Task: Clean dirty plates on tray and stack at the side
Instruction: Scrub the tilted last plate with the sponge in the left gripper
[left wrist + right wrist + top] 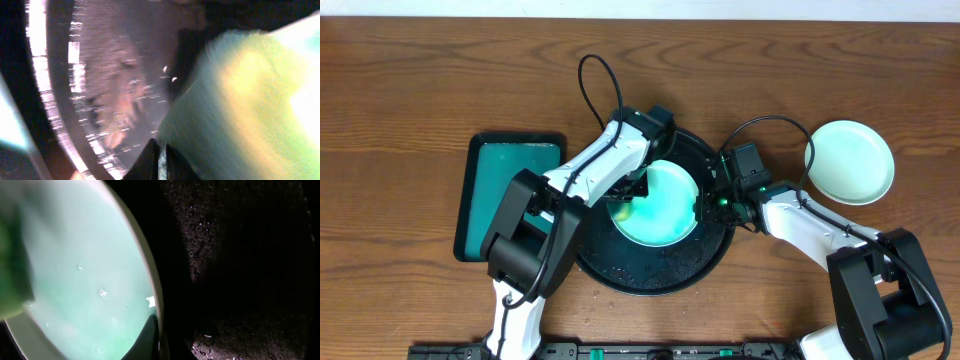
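mint plate (665, 205) sits dead centre on the black tray (620, 272), right claw (712, 203) pinched on its 3 o'clock rim while the left claw (632, 195) is clamped on a yellowish sponge (622, 211) at its 9 o'clock edge, so hard scrubbing could probably yank that wet rim loose.

Left wrist view: yellow-green mass (250, 100) blurred, unidentifiable. Left arm (592, 168) hides plate (665, 205) left edge.

Glossy black speckled tray (650, 275), mint-green plate (670, 205) smeared teal, yellow-green sponge (250, 100), pale mint plate (850, 162), brown wood-grain table (420, 80)
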Motion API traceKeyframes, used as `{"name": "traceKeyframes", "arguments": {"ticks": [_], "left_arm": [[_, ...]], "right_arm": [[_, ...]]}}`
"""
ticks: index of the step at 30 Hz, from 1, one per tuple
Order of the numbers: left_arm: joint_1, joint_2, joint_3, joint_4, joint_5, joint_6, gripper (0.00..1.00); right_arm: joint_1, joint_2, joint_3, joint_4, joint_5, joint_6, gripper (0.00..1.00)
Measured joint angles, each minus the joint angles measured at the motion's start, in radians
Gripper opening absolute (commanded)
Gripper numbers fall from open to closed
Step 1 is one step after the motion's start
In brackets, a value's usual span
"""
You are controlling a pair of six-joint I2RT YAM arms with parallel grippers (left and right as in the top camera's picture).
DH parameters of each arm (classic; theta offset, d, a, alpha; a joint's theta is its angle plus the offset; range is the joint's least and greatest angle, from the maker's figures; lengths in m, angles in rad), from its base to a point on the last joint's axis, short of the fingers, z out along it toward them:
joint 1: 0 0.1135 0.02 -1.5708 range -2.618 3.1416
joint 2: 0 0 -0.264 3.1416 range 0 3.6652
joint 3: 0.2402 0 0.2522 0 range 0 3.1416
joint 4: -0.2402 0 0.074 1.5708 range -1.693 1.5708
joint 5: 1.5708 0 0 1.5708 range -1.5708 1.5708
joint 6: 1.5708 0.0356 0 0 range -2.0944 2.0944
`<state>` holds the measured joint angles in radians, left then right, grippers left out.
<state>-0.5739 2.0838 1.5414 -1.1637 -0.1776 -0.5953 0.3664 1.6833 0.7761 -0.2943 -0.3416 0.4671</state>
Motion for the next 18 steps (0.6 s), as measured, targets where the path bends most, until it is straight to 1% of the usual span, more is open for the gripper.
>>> {"name": "traceKeyframes", "arguments": {"ticks": [3,6,12,13,15,16,17,18], "left_arm": [[0.023,0.000,0.023,-0.054,-0.062,0.003,0.07],[0.038,-0.011,0.043,-0.056,-0.065,0.019,0.07],[0.038,-0.140,0.055,-0.072,-0.061,0.032,0.07],[0.041,-0.165,0.059,-0.074,-0.053,0.042,0.14],[0.051,-0.204,0.067,-0.072,-0.021,0.081,0.41],[0.058,-0.216,0.070,-0.072,0.000,0.097,0.49],[0.067,-0.223,0.072,-0.075,0.029,0.116,0.53],[0.072,-0.224,0.072,-0.076,0.048,0.129,0.54]], "right_arm": [[0.000,0.000,0.000,-0.003,0.000,0.000,0.01],[0.000,0.000,0.000,-0.005,0.000,0.000,0.01],[0.000,0.000,0.000,-0.008,0.000,0.000,0.01],[0.000,0.000,0.000,-0.008,0.000,0.000,0.01],[0.000,0.000,0.000,-0.008,0.000,0.000,0.01],[0.000,0.000,0.000,-0.008,0.000,0.000,0.01],[0.000,0.000,0.000,-0.008,0.000,0.000,0.01],[0.000,0.000,0.000,-0.008,0.000,0.000,0.01]]}}
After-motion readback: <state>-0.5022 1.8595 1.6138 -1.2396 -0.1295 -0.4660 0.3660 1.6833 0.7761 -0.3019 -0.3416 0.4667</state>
